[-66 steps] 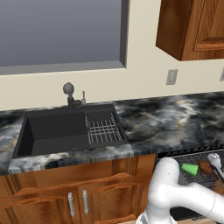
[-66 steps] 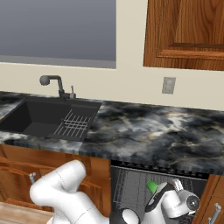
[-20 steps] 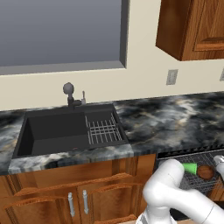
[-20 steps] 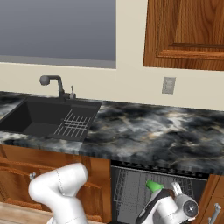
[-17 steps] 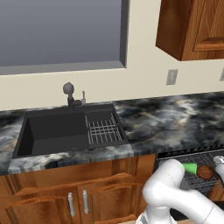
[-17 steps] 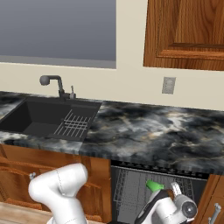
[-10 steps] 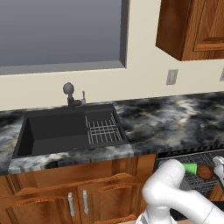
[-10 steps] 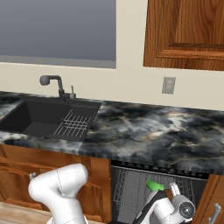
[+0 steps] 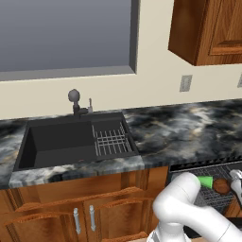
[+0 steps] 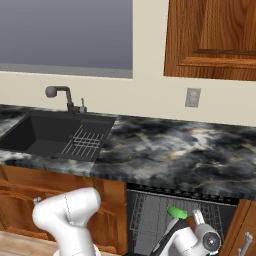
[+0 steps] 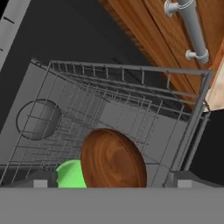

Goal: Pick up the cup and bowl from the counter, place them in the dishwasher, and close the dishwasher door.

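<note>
The dishwasher (image 10: 150, 220) stands open under the counter (image 10: 175, 150), with its grey wire rack (image 11: 131, 105) pulled into sight. In the rack the green cup (image 11: 72, 175) lies beside the reddish-brown bowl (image 11: 113, 157), which leans on its side. The left base view shows the cup (image 9: 205, 181) left of the bowl (image 9: 220, 185). My gripper (image 11: 113, 180) hangs just above the bowl, open, its fingertips (image 11: 41, 178) wide apart and holding nothing. It also shows at the rack's right end (image 9: 236, 177) and to the right of the cup (image 10: 177, 212). The dishwasher door is out of view.
A wooden cabinet front with a silver bar handle (image 11: 192, 28) stands right beside the rack. The black sink (image 9: 61, 142) with a small wire rack (image 9: 111, 140) and a faucet (image 9: 74, 101) lies to the left. Wooden cabinets (image 9: 85, 212) run below.
The hand is still over the rack, and the bowl still shows beside the cup. Over the last second almost nothing has moved.
</note>
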Tool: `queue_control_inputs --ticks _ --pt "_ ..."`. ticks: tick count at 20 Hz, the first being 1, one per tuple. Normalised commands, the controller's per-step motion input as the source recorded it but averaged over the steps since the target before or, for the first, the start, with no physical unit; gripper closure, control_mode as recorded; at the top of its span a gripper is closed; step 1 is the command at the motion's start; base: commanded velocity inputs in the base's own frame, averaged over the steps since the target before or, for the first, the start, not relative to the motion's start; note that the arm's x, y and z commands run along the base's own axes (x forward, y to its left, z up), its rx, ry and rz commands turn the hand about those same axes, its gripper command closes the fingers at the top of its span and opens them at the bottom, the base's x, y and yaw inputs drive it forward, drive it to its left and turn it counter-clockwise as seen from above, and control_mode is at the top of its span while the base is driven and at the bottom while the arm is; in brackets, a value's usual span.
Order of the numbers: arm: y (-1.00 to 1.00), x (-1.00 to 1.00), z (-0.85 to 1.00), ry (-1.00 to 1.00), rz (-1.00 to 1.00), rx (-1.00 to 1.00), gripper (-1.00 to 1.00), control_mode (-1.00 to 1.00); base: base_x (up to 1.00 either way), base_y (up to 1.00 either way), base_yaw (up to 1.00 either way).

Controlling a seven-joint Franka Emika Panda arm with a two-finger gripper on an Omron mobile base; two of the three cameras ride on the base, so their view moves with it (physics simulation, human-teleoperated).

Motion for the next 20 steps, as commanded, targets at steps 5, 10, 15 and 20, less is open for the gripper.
queue_control_inputs --ticks 5,10,15,20 --pt "0.06 -0.28 0.00 -0.04 -0.02 0.00 -1.00 -1.00 0.00 0.00 0.00" --pt "0.08 -0.36 0.00 -0.05 -0.03 0.00 -1.00 -1.00 0.00 0.00 0.00" --pt "0.02 -0.34 0.00 -0.05 -0.03 0.00 -1.00 -1.00 0.00 0.00 0.00" --pt "0.00 -0.36 0.00 -0.05 -0.03 0.00 -1.00 -1.00 0.00 0.00 0.00"
